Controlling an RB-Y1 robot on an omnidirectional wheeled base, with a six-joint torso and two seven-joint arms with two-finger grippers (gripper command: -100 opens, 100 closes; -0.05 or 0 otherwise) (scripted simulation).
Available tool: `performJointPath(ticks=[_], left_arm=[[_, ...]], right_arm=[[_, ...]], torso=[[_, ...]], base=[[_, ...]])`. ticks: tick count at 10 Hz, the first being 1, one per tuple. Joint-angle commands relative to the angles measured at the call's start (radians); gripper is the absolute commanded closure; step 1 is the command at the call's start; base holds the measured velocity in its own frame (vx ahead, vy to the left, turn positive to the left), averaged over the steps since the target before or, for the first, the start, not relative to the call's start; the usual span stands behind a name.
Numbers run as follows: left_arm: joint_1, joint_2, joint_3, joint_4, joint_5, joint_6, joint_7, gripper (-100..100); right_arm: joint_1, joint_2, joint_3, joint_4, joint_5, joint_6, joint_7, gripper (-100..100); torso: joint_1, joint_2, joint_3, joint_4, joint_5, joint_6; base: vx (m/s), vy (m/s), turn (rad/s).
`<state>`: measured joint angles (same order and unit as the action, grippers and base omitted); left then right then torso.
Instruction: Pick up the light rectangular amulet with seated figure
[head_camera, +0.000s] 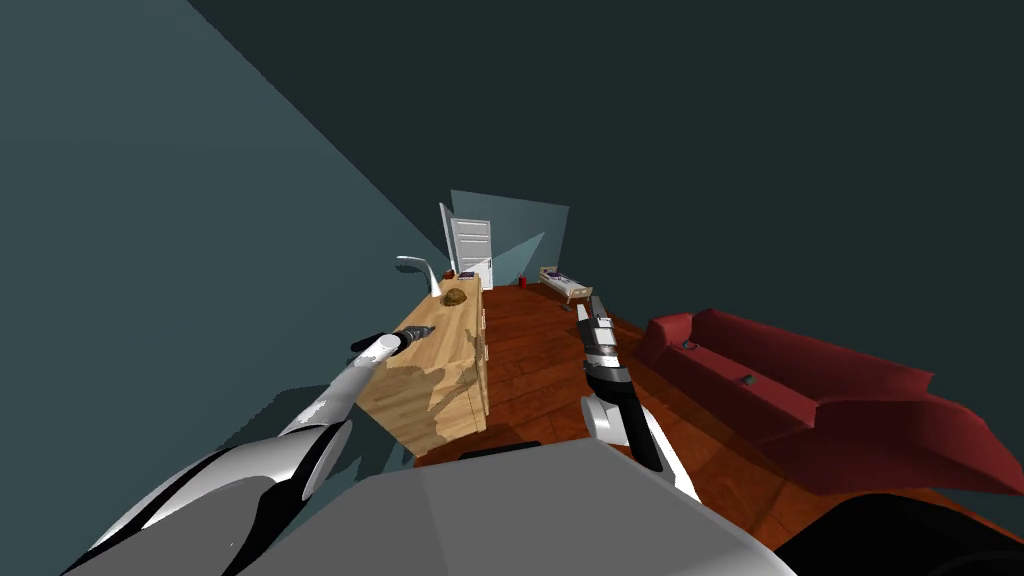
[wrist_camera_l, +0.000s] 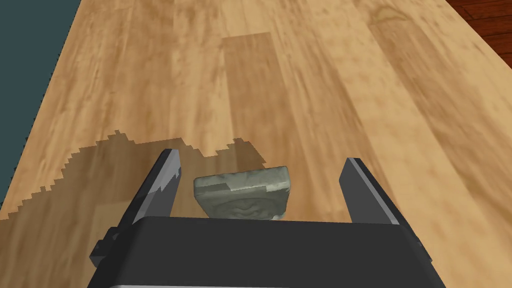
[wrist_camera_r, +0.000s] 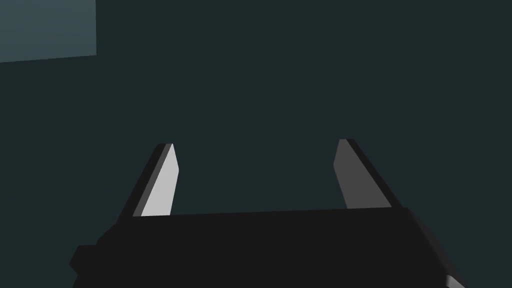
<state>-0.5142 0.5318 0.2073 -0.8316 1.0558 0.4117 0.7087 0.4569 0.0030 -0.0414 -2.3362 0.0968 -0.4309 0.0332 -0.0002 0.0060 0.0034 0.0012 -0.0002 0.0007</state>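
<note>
A pale grey-green rectangular amulet (wrist_camera_l: 243, 192) with a carved figure stands upright on a light wooden dresser top (wrist_camera_l: 300, 90). My left gripper (wrist_camera_l: 262, 165) is open and straddles the amulet; both fingers stand clear of its sides, and its lower part is hidden behind the gripper body. In the head view the left gripper (head_camera: 425, 331) reaches over the near half of the dresser top (head_camera: 455, 345). Over the floor to the right of the dresser, my right gripper (wrist_camera_r: 255, 150) is raised and open with nothing between its fingers; it also shows in the head view (head_camera: 590, 310).
A brown lump (head_camera: 456, 297) and a white curved lamp (head_camera: 420, 268) sit farther along the dresser, dark items at its far end. A teal wall runs along its left. A red sofa (head_camera: 800, 390) stands right, a white door (head_camera: 472, 250) and bed beyond.
</note>
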Motion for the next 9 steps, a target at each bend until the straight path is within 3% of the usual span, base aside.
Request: performJointPath(ticks=[1, 2, 3, 4, 5, 6, 9], left_arm=[[-0.009, 0.036, 0.017, 0.050, 0.050, -0.015, -0.050, -100], [-0.009, 0.036, 0.017, 0.059, 0.067, -0.015, -0.050, -100], [-0.007, 0.076, 0.044, 0.087, 0.096, -0.033, -0.073, -100], [-0.007, 0.076, 0.044, 0.098, 0.106, -0.033, -0.073, -100], [0.000, 0.069, 0.040, 0.074, 0.082, -0.027, -0.052, -100], [0.002, 0.070, 0.041, 0.073, 0.084, -0.028, -0.053, 100], [0.002, 0.071, 0.042, 0.073, 0.084, -0.029, -0.052, 100]], right_arm=[[0.000, 0.000, 0.000, 0.000, 0.000, 0.000, 0.000, 0], [0.000, 0.000, 0.000, 0.000, 0.000, 0.000, 0.000, 0], [0.000, 0.000, 0.000, 0.000, 0.000, 0.000, 0.000, 0], [0.000, 0.000, 0.000, 0.000, 0.000, 0.000, 0.000, 0], [0.000, 0.000, 0.000, 0.000, 0.000, 0.000, 0.000, 0], [0.000, 0.000, 0.000, 0.000, 0.000, 0.000, 0.000, 0], [0.000, 0.000, 0.000, 0.000, 0.000, 0.000, 0.000, 0]], torso=[[0.000, 0.000, 0.000, 0.000, 0.000, 0.000], [0.001, 0.000, 0.000, 0.000, 0.000, -0.001], [0.003, -0.002, -0.001, 0.000, 0.001, -0.002], [0.002, -0.002, -0.001, 0.000, 0.000, 0.001], [0.003, -0.003, -0.001, -0.001, 0.001, -0.001], [0.003, -0.004, -0.002, -0.001, 0.001, -0.001], [0.003, -0.006, -0.004, -0.002, 0.001, -0.001]], base=[[-0.080, -0.022, -0.274], [-0.036, -0.001, -0.029], [-0.052, -0.017, -0.396], [-0.044, -0.009, -0.205], [-0.015, -0.004, 0.000], [-0.003, 0.001, 0.011], [0.000, 0.000, 0.000]])
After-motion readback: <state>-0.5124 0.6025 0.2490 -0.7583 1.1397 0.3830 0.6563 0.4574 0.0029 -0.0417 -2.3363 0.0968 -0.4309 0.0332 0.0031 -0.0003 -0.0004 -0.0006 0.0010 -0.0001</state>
